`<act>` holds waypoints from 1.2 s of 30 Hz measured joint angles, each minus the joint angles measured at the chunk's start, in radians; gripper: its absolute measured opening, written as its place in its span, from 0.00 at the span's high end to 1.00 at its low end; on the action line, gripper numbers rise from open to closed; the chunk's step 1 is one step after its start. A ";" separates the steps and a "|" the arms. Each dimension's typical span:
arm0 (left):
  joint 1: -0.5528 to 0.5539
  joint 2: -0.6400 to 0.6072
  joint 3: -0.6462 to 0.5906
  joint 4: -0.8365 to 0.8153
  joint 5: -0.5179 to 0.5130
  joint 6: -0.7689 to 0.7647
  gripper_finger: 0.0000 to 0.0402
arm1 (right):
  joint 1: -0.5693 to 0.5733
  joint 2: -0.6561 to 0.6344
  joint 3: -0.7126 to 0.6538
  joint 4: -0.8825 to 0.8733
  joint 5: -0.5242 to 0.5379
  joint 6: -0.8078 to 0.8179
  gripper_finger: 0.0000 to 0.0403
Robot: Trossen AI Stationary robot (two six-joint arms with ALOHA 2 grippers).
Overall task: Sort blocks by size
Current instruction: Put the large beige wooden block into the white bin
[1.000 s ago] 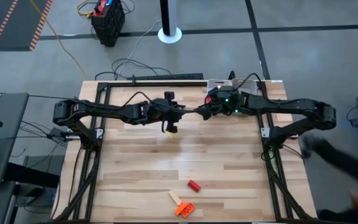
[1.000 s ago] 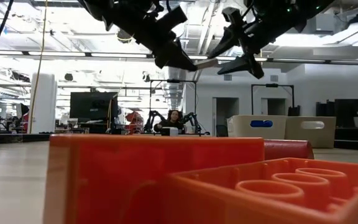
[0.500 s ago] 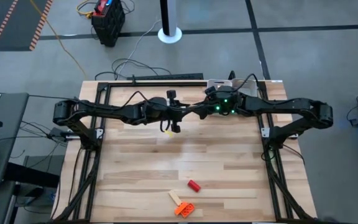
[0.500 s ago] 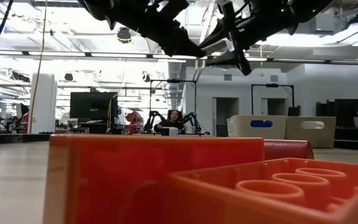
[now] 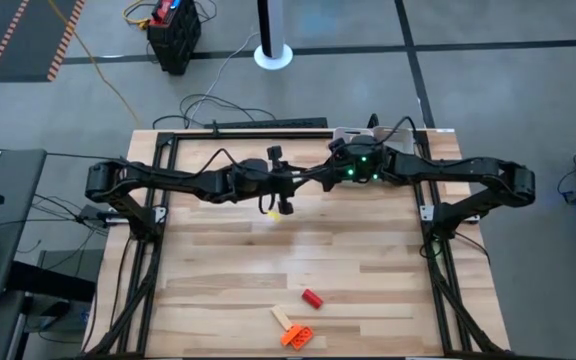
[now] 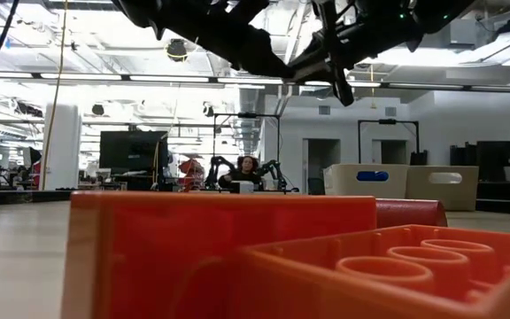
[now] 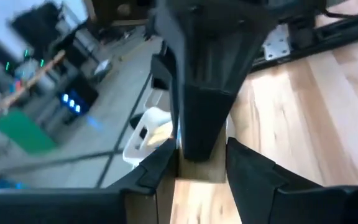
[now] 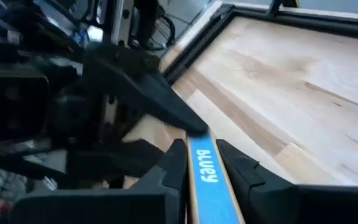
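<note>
A pale wooden bar (image 7: 196, 169) with a blue printed face (image 8: 202, 167) hangs high above the table's far middle, held between both grippers. My left gripper (image 5: 303, 183) is shut on one end and my right gripper (image 5: 319, 181) on the other, so the two meet nose to nose (image 6: 297, 69). Near the front edge a red block (image 5: 312, 298), a second pale bar (image 5: 283, 319) and an orange studded brick (image 5: 298, 336) lie flat on the table. My left gripper pinches the bar's end (image 7: 194, 174) between its two fingers, coming nearly level from the table's left, along the bar. The bar is lifted clear of the table. My right gripper pinches the bar's other end by its two long sides (image 8: 199, 177), the blue face showing between the fingers. It comes nearly level from the table's right, along the bar.
A white tray (image 5: 353, 133) stands at the far edge behind the grippers. A small yellow piece (image 5: 273, 212) shows under the left arm. Black frame rails (image 5: 153, 260) run along both sides. The orange brick (image 6: 237, 257) fills the low view's foreground.
My right gripper has shut on the bar's free end, which stood between its open fingers a second ago. Both grippers have tipped up toward level, and the bar has stayed in the air between them.
</note>
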 joint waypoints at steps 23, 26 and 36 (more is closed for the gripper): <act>0.085 -0.199 0.000 -0.448 -0.131 -0.945 0.40 | -0.271 -0.117 -0.001 -0.335 -0.158 -0.239 0.79; 0.105 -0.195 0.000 -0.485 -0.061 -0.977 0.40 | -0.301 -0.132 -0.001 -0.400 -0.112 -0.262 0.79; 0.144 -0.189 0.000 -0.481 -0.039 -0.830 0.40 | -0.348 -0.108 -0.001 -0.612 0.056 -0.345 0.77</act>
